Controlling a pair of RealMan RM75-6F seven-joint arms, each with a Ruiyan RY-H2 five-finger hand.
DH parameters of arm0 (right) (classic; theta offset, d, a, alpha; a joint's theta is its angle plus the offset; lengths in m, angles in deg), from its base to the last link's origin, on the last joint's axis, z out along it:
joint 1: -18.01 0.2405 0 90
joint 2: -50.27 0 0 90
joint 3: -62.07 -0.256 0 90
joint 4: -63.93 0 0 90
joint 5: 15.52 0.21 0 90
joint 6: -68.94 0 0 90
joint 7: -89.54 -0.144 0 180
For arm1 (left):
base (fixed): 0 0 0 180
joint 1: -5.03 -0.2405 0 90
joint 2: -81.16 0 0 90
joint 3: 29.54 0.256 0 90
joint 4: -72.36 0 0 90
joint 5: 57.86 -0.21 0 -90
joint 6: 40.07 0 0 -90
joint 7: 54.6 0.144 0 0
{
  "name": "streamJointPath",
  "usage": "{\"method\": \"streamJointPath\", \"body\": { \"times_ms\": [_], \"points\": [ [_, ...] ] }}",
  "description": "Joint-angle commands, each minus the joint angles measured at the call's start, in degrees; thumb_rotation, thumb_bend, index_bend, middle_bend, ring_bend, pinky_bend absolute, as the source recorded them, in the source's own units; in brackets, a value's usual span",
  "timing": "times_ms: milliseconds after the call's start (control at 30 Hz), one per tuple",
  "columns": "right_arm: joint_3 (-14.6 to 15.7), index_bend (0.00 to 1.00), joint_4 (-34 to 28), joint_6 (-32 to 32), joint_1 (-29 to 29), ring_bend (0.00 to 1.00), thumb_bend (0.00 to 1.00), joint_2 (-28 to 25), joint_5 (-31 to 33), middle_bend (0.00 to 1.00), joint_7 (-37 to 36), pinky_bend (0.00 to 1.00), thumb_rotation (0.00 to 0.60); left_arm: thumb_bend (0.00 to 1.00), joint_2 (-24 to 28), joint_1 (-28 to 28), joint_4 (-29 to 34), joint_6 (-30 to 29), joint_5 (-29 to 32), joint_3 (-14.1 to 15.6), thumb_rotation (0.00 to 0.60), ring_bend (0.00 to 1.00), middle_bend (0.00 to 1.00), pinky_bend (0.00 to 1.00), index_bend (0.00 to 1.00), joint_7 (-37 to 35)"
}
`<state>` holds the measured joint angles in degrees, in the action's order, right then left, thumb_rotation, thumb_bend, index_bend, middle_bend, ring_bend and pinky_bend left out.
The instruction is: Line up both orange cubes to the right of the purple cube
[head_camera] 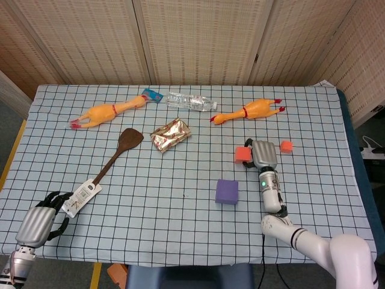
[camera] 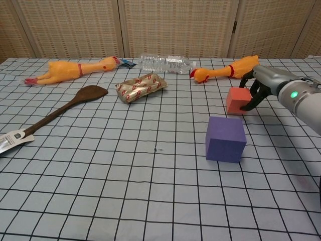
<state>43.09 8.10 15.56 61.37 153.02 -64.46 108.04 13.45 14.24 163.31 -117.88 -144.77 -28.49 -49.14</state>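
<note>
**Fingers closing around the nearer orange cube**

Fingers (camera: 249, 94) of my right hand (head_camera: 263, 154) curl around the nearer orange cube (camera: 237, 100), dark tips on its right face and top edge. I judge that to be a grasp just forming. From the chest view I can't be sure the thumb side has contact, so I call it a loose hold rather than a firm clamp. The cube still sits on the table, with no lift begun.

I've come at it from the right because it sits just beyond the purple cube (camera: 225, 138), slightly to that cube's right, and has to end up in a row on the purple cube's right side. The second orange cube (head_camera: 286, 146) lies further right of the purple cube and behind it, well apart, untouched.

My right forearm runs up from the table's near edge, passing right of the purple cube, wrist straight, palm down beside the cube.

My left hand (head_camera: 41, 217) rests far left of the purple cube, near the table's front corner, fingers apart and empty, beside the tag of the wooden spatula (head_camera: 113, 158).
</note>
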Motion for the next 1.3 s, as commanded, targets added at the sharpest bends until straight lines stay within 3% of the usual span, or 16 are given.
{"method": "streamJointPath", "body": {
  "times_ms": [33,267,500,767,1300],
  "points": [
    [0.8,0.60,-4.9,-2.9,-2.2,0.94,0.09,-3.3,-2.6,0.84,-0.8,1.00,0.600,0.45,0.0,0.0,0.1,0.0,-0.1,0.1,0.600,0.13,0.25,0.37,0.18,0.2],
    [3.4,0.60,-20.8,-9.3,-8.2,0.94,0.09,-12.3,-5.0,0.84,1.2,1.00,0.600,0.45,-0.2,0.0,0.4,0.2,-0.5,0.5,0.600,0.13,0.25,0.37,0.18,1.0],
    [6.7,0.61,-29.6,-12.3,-12.3,0.94,0.09,-16.2,-6.9,0.84,1.3,1.00,0.600,0.45,-0.2,0.0,0.7,0.2,-0.8,0.7,0.600,0.13,0.25,0.37,0.18,1.5],
    [9.3,0.61,-29.8,-12.8,-14.1,0.94,0.09,-14.5,-9.0,0.84,0.5,1.00,0.600,0.45,-0.2,0.1,0.7,0.4,-0.4,0.7,0.600,0.13,0.26,0.37,0.18,1.3],
    [10.0,0.61,-27.7,-11.9,-13.6,0.94,0.09,-7.8,-7.3,0.84,4.5,1.00,0.600,0.45,0.1,0.1,0.8,0.4,-0.3,0.6,0.600,0.13,0.26,0.37,0.18,0.9]
  ]
}}
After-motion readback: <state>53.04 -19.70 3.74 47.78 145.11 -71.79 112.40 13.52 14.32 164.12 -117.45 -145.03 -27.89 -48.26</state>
